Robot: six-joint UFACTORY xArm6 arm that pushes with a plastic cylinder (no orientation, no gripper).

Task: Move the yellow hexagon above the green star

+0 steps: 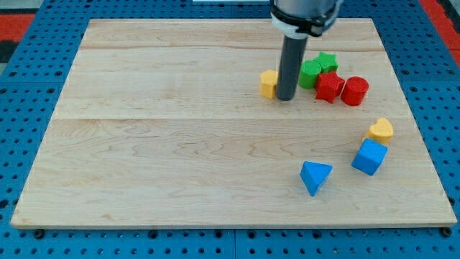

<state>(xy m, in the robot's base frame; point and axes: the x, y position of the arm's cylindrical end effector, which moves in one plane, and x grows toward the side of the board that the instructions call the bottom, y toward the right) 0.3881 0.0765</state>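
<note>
The yellow hexagon sits on the wooden board, right of centre toward the view's top. My tip stands right against its right side, and the rod hides part of it. The green star lies further to the view's right and slightly higher, beside a green round block that lies just right of the rod. The hexagon is left of and slightly below the star.
A red star and a red cylinder lie just below the green blocks. A yellow heart, a blue cube and a blue triangle lie at the lower right. The board's top edge is near the star.
</note>
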